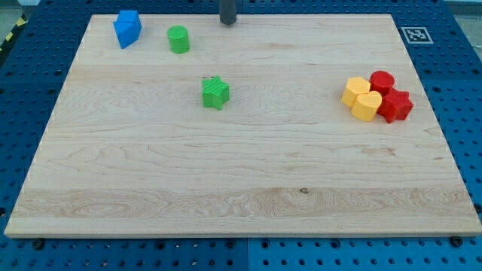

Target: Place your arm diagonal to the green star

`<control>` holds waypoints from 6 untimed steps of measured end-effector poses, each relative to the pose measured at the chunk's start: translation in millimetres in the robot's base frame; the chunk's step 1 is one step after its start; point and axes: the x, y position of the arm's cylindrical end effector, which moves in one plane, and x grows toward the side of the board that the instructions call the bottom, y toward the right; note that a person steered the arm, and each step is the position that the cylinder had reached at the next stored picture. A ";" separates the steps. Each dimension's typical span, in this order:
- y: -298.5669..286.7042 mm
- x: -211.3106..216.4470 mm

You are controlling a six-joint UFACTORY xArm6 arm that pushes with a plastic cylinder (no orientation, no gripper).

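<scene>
Pale wooden board (pixel 248 162), two blue blocks (pixel 127 28), green cylinder (pixel 178 39), green star (pixel 215 92), touching yellow (pixel 361 98) and red blocks (pixel 390 96)

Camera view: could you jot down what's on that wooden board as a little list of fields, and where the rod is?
tip: view's top edge, above and slightly right of the green star, apart from it
green star: left of centre, alone
green cylinder: upper left
blue blocks: two, touching, top left corner
yellow blocks: two, right side, touching
red blocks: two, touching the yellow ones
board: pale wood
</scene>
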 end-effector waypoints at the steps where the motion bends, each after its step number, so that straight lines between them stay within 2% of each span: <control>1: 2.1 -0.4; 3: 9.2 -0.4; 4: 41.8 9.5; 5: 62.0 40.7; 6: 64.4 54.6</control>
